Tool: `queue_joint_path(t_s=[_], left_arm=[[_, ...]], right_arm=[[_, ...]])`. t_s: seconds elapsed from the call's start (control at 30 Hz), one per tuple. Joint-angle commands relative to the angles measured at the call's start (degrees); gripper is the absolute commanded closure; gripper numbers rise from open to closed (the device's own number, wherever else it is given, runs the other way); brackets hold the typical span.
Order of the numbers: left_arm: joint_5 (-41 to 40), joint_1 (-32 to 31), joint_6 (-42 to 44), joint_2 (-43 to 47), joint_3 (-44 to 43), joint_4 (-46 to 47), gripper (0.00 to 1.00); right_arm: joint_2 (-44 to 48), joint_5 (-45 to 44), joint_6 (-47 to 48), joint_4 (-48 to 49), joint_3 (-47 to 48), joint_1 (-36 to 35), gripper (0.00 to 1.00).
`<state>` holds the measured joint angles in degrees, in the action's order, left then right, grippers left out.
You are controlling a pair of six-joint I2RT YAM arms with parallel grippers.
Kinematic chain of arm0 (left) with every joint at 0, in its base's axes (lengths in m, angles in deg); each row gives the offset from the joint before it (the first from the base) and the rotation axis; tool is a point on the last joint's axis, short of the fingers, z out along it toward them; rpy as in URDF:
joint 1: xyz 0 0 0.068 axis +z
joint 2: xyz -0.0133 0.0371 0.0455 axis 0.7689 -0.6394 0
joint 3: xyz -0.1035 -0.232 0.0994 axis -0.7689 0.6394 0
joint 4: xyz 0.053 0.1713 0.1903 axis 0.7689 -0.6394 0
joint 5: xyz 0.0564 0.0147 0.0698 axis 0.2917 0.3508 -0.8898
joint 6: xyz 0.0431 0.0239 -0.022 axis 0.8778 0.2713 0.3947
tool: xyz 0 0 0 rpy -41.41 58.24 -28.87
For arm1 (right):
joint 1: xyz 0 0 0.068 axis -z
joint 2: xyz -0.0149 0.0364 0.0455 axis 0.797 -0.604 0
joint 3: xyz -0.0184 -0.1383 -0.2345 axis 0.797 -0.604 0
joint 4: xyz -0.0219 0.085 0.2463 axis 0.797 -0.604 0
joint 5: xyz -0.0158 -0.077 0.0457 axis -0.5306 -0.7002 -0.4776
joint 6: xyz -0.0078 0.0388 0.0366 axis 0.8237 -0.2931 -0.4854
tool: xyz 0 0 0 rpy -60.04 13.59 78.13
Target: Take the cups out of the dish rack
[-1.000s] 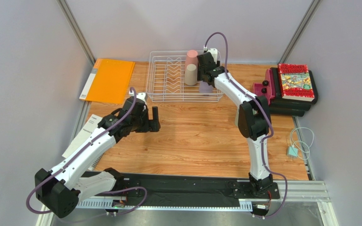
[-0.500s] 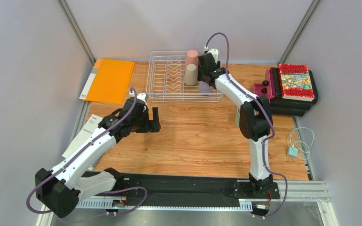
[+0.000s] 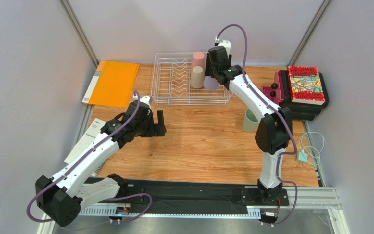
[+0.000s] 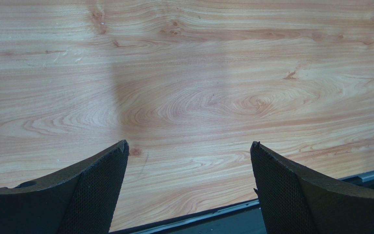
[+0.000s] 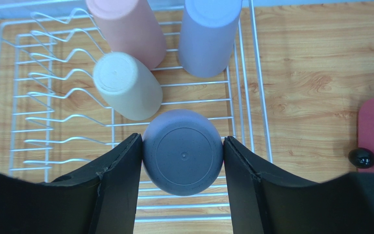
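The white wire dish rack (image 3: 189, 103) stands at the back of the table. In it are an upturned pink cup (image 3: 198, 59) and a beige cup (image 3: 197, 77). My right gripper (image 3: 212, 80) is shut on a lavender cup (image 3: 210, 83) and holds it bottom-up just above the rack's right end. The right wrist view shows that cup (image 5: 182, 152) pinched between both fingers of my right gripper (image 5: 181, 138), with the rack (image 5: 250, 73), the pink cup (image 5: 128, 29), the beige cup (image 5: 127, 85) and a second lavender cup (image 5: 207, 36) below. A sage green cup (image 3: 250, 121) stands on the table. My left gripper (image 3: 160, 123) (image 4: 189, 146) hangs open over bare wood.
An orange folder (image 3: 113, 83) lies left of the rack. A red book (image 3: 305, 84) on dark boxes and a magenta box (image 3: 274, 92) sit at the right, and a white cable (image 3: 312, 146) lies off the table's right edge. White paper (image 3: 93, 129) lies under my left arm.
My right arm has risen and pulled back a little with the lavender cup, lifting it off the rack floor. The green cup has come into view behind it. My left arm stayed still.
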<state>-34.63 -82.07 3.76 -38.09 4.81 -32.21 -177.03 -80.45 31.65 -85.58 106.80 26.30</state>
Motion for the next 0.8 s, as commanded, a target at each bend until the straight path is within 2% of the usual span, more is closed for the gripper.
queue_joint_path(t_s=[0.0,0.13,0.4,0.67,0.77], left_arm=[[0.2,-0.2,-0.7,1.9,0.1,2.4,0.01],[1.5,-0.2,-2.7,3.0,0.5,6.5,0.01],[5.3,-0.2,-10.9,7.3,5.4,20.9,0.00],[8.9,-0.2,-22.1,10.5,12.9,40.1,0.00],[11.2,-0.2,-27.4,11.2,17.1,51.2,0.00]], right_arm=[[7.6,-0.9,0.2,-0.2,2.1,-1.2,1.00],[14.7,3.0,-2.0,-0.7,-1.1,-2.5,1.00],[32.5,14.7,-7.8,3.3,-16.8,-4.0,1.00],[47.5,23.1,-14.5,3.6,-26.8,-4.9,1.00],[52.1,27.5,-18.4,7.7,-32.6,-5.2,1.00]])
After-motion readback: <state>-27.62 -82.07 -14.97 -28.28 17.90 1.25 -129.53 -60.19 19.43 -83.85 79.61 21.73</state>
